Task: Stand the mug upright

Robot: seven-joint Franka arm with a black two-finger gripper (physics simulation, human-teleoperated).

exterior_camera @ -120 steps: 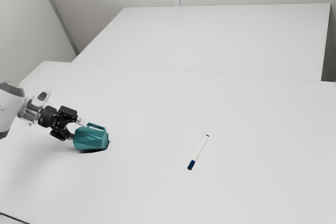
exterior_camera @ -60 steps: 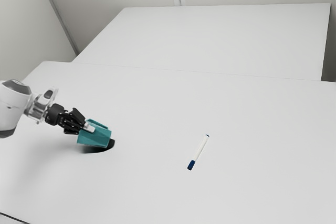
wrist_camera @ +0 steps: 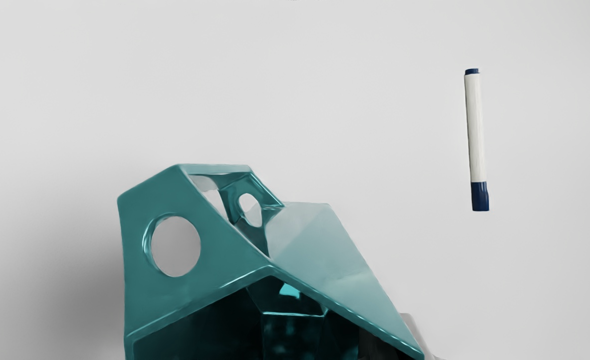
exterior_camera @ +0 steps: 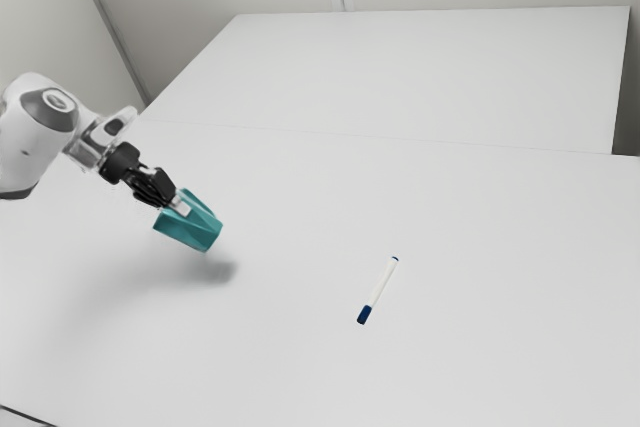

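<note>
In the exterior view, the pen (exterior_camera: 382, 283) lies on the counter (exterior_camera: 500, 207), well apart from the mug (exterior_camera: 188, 229) at about 4 o'clock, its thick blue end pointing to 7. A dark line (exterior_camera: 28, 416) at the mug's 7 o'clock is cut off by the frame. The pincer (exterior_camera: 178, 205) grasps the mug, tilted above the counter, mouth toward the pincer. The wrist view crops the mug; its wall hides most of the fingers.
</note>
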